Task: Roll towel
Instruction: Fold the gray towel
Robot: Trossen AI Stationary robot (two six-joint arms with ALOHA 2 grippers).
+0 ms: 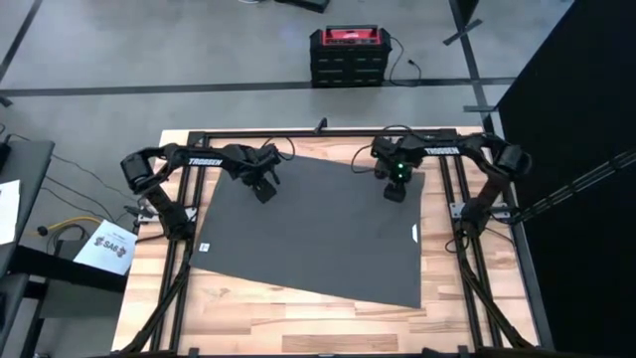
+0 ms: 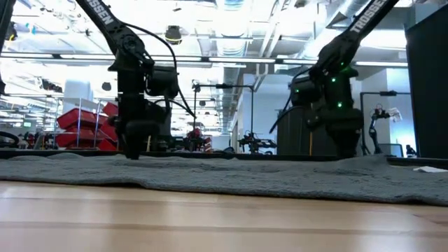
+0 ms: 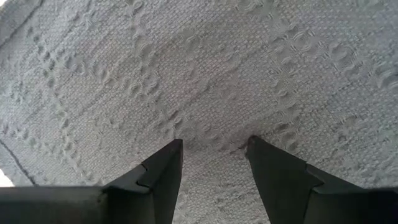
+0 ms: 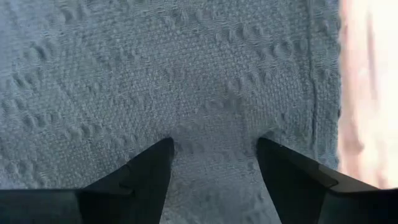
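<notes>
Left hand [image 1: 265,192], right hand [image 1: 396,192]: both spread, pressing one flat towel [image 1: 318,234].

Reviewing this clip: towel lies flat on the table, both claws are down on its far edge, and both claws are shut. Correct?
Not quite. Both claws are open, not shut: the left claw and right claw each show fingertips spread and pressing into the towel, clear in the wrist views. The rest stands.

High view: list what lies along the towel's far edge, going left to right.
Left arm's shoulder → left tool, open, tips down on the towel → right tool, open, also on the towel → right arm's shoulder.
</notes>
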